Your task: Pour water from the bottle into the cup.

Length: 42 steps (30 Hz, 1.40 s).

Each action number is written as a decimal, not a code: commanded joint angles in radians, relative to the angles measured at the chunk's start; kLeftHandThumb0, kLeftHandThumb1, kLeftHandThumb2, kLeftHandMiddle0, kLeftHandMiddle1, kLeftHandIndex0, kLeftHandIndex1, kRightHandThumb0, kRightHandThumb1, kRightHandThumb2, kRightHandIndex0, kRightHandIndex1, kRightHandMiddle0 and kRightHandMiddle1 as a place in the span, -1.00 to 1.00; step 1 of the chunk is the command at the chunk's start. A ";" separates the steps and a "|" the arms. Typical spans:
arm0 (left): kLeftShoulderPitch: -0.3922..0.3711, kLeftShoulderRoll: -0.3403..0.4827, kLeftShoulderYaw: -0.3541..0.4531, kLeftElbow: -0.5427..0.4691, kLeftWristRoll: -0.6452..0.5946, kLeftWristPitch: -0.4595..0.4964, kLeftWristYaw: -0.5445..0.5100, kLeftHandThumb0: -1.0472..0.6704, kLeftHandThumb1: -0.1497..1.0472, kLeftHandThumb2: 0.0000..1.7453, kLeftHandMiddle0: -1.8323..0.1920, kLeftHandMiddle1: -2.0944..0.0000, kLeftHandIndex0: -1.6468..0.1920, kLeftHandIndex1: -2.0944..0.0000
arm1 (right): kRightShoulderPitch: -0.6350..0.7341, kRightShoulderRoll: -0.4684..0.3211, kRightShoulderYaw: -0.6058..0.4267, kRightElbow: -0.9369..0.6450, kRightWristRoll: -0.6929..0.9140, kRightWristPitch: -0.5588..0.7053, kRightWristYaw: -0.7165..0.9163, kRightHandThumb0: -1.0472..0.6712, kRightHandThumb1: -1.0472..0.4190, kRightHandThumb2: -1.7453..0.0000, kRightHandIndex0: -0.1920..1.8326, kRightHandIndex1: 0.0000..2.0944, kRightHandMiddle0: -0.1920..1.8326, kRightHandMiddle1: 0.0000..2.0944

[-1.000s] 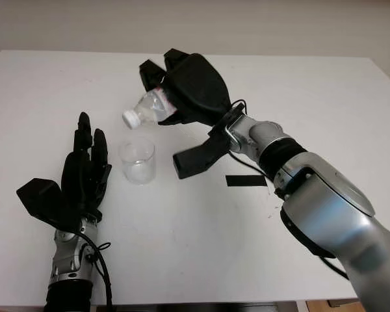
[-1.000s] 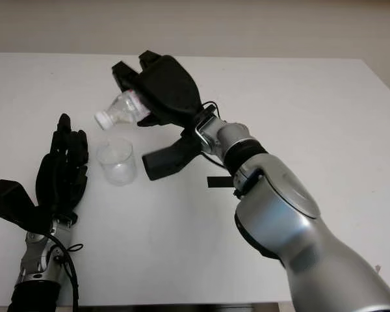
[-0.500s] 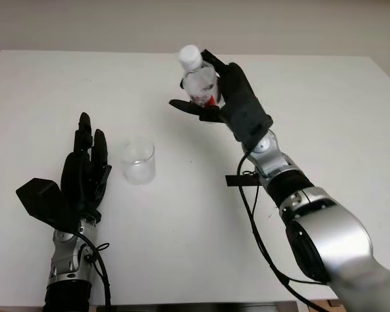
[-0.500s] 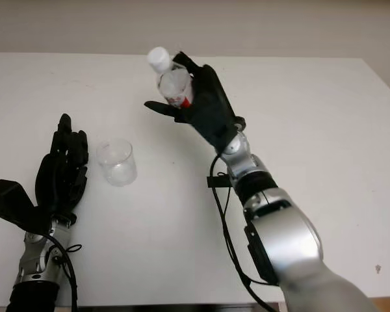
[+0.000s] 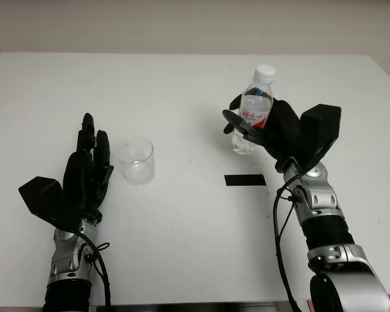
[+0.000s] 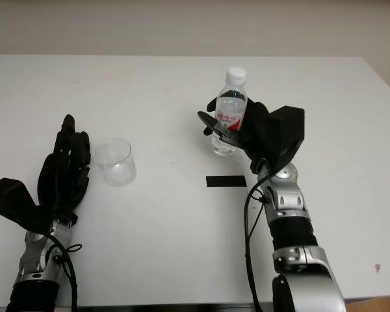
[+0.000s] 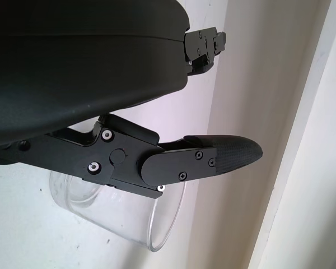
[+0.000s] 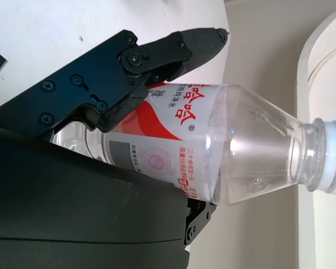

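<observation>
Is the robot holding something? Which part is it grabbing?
Yes: the right hand holds the water bottle around its labelled middle. The left hand is open beside the cup.

Clear bottle (image 5: 253,114), red-white label; cup (image 5: 137,160) seemingly clear.

- White surface (image 5: 182,240), plain; far edge meets a pale wall.
- Clear cup (image 5: 137,160) stands upright on it, left of centre.
- Black tape strip (image 5: 244,180) lies flat on it, right of centre, well apart from cup.
- Bottle (image 5: 253,110) upright just beyond the strip, white cap on; whether its base touches the surface cannot be told.
</observation>
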 commanded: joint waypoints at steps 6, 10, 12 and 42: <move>0.009 0.003 -0.002 -0.004 0.002 0.026 0.002 -0.62 1.00 -0.43 0.99 0.95 0.97 0.95 | 0.063 -0.010 -0.010 -0.245 0.032 0.229 -0.013 -0.23 -1.00 0.55 0.64 1.00 0.27 1.00; 0.013 0.001 0.000 -0.012 0.003 0.027 0.008 -0.62 1.00 -0.45 0.98 0.94 0.96 0.95 | 0.078 -0.007 -0.006 -0.265 0.034 0.246 0.005 -0.24 -1.00 0.53 0.70 1.00 0.32 1.00; 0.014 0.002 0.000 -0.014 0.003 0.026 0.007 -0.61 1.00 -0.44 0.98 0.95 0.96 0.95 | 0.084 -0.002 0.002 -0.264 0.024 0.240 0.007 -0.24 -1.00 0.52 0.73 1.00 0.35 1.00; 0.009 0.027 0.017 -0.006 -0.016 0.031 -0.020 -0.60 1.00 -0.44 0.98 0.95 0.97 0.95 | 0.224 0.048 0.029 -0.204 -0.017 0.158 -0.001 -0.24 -1.00 0.49 0.84 1.00 0.40 1.00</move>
